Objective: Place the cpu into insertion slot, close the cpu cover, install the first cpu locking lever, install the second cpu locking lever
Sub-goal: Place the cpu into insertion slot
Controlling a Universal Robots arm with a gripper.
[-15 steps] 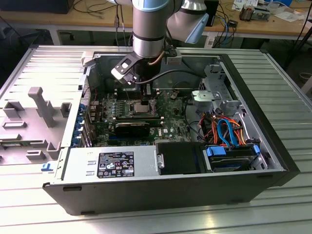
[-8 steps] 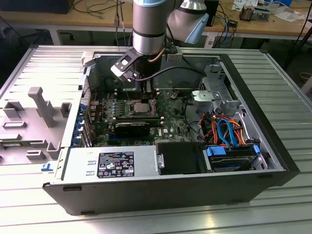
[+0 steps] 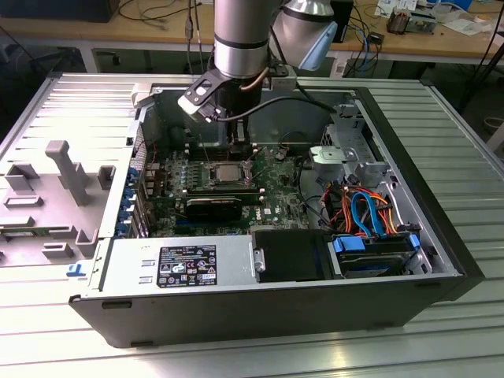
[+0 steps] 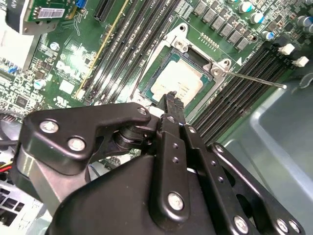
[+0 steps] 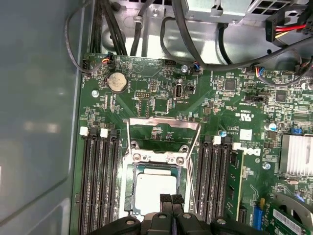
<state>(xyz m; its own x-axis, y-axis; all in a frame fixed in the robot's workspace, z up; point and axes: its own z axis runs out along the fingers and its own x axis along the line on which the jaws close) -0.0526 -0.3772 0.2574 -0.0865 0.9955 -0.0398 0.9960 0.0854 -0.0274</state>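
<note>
Fingers (image 5: 166,199) pinched together, nothing held, prob. to work as one poking tip. Gripper (image 4: 171,96) hovering at edge of cpu (image 5: 155,188). Cpu seated in insertion slot (image 5: 128,196), mid motherboard (image 5: 161,98), between memory slots (image 5: 98,186). Locking lever (image 4: 254,78) sticking out, unlatched.

- Arm (image 3: 240,35): brushed silver cylinder, pale blue joint cap (image 3: 313,31)
- Black cable (image 3: 283,98) curving off the wrist
- Gripper (image 4: 171,98): matte black linkage bars, silver screw heads (image 4: 175,200)
</note>
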